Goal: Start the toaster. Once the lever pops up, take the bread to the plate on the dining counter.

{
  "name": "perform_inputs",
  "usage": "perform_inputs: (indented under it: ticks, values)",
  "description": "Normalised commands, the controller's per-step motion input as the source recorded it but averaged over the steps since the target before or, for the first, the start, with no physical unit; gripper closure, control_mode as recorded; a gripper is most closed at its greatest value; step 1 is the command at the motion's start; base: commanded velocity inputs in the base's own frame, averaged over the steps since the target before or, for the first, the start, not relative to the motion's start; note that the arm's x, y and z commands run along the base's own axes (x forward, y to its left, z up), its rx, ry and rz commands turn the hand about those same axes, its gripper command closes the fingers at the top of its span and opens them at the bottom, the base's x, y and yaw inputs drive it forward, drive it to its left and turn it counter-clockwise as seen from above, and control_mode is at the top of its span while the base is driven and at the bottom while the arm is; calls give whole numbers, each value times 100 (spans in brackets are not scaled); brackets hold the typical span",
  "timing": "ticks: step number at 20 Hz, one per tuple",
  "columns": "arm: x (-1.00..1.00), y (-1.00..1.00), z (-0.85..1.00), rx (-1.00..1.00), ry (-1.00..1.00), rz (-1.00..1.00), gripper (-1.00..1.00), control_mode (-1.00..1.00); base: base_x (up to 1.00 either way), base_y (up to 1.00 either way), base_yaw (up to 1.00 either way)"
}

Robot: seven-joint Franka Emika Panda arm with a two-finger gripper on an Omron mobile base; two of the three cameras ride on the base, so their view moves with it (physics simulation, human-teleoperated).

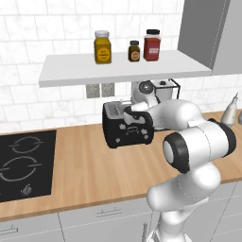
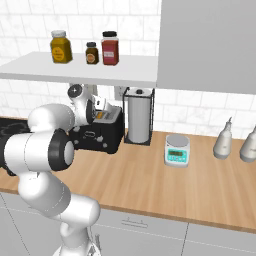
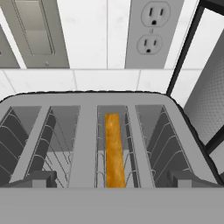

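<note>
Bread (image 3: 113, 151) (crust up) inside toaster (image 3: 87, 144).

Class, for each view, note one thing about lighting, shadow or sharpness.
Left base view: the tiles below the shelf are evenly bright. Right base view: even, glare-free light on the toaster. Hand view: the bread crust is crisp, nothing blurred.

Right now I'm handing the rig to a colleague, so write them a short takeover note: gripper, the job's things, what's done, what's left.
Gripper: open, empty, poised above the toaster's top.
Toaster: on the wood worktop, left of the paper-towel holder.
Bread: standing on edge in the toaster's third slot from the left in the hand view, crust edge up.
Done: arm brought over the toaster.
Left: whether the lever is down cannot be told; start the toaster if needed, wait for the pop, lift the bread and carry it to the plate.
</note>
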Motion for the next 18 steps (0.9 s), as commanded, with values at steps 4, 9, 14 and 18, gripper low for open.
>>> perform_inputs:
  ticks: [4,9,14,18]
  values:
    - [0,0,0,0,0,0,-100,-100,0,0,0]
    - [0,0,0,0,0,0,-100,-100,0,0,0]
    - [0,0,0,0,0,0,-100,-100,0,0,0]
    - [0,0,0,0,0,0,-100,-100,0,0,0]
